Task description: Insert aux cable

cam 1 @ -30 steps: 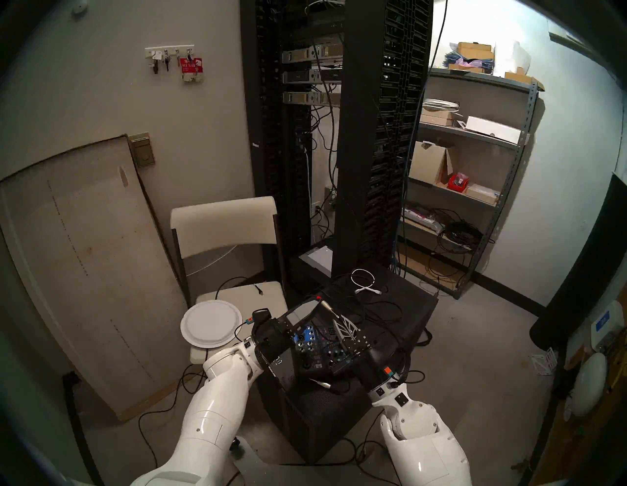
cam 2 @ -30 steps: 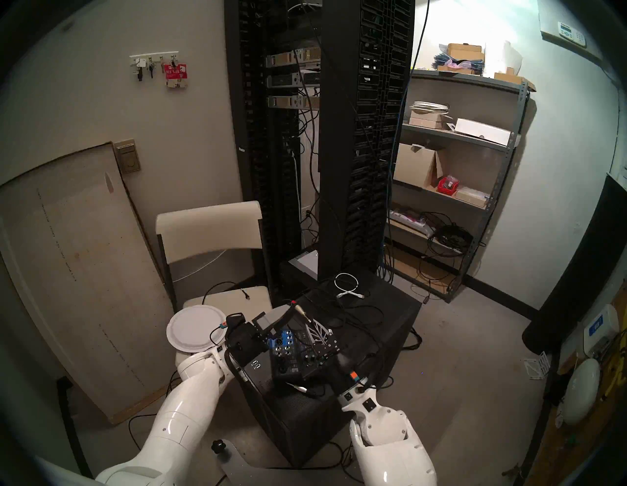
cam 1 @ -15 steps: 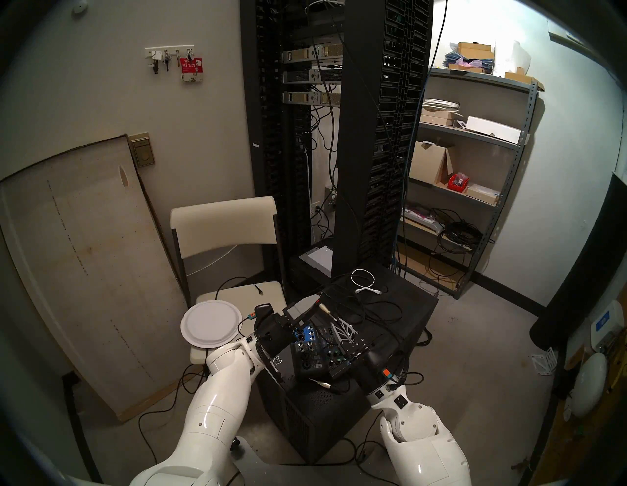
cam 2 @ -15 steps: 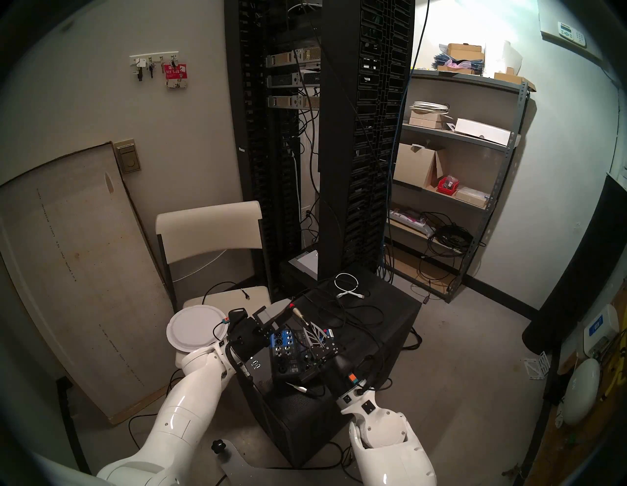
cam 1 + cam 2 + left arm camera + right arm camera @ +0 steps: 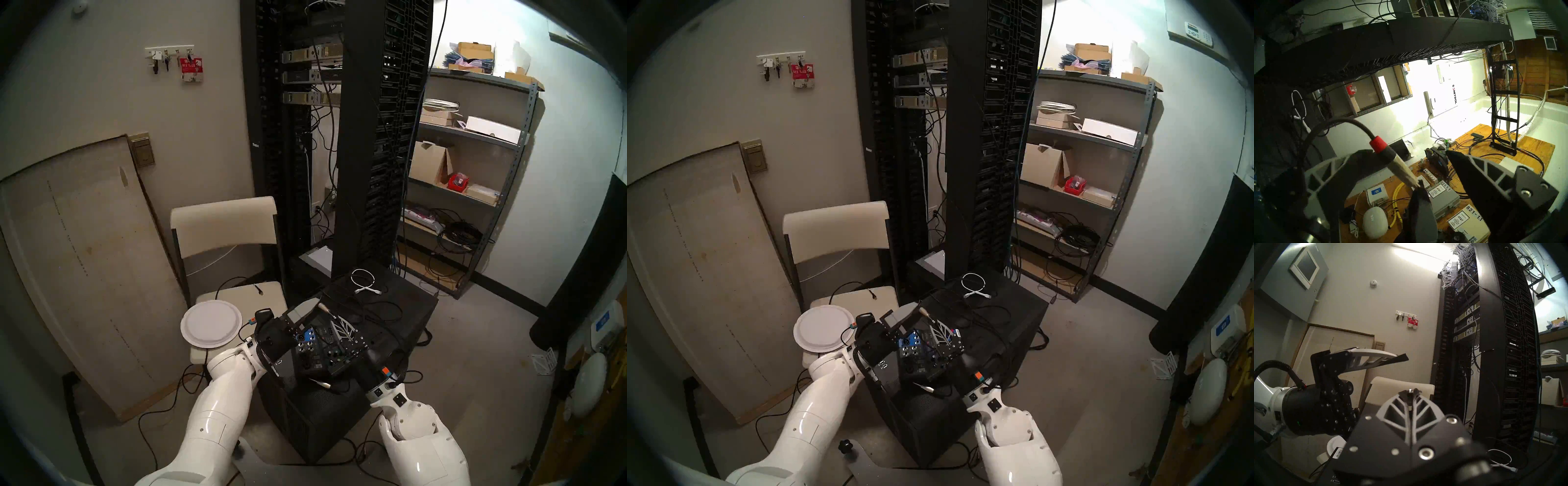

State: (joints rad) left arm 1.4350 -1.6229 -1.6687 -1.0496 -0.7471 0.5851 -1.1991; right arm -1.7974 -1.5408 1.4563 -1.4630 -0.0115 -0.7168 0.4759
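The right gripper [image 5: 336, 320], pressed together, pinches the metal tip of the aux cable [image 5: 1401, 167] above the mixer [image 5: 317, 351], probably to re-grip its body, and the left gripper [image 5: 1411, 153] stands spread around it.

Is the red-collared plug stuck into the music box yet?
Out. The aux cable plug hangs in the air, its tip pinched by the shut right gripper.

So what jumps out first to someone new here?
The red-collared plug, pinched by its tip in the shut right gripper and lying between the open left gripper's fingers. Below them sits the mixer on a black case; a tall rack looms behind.
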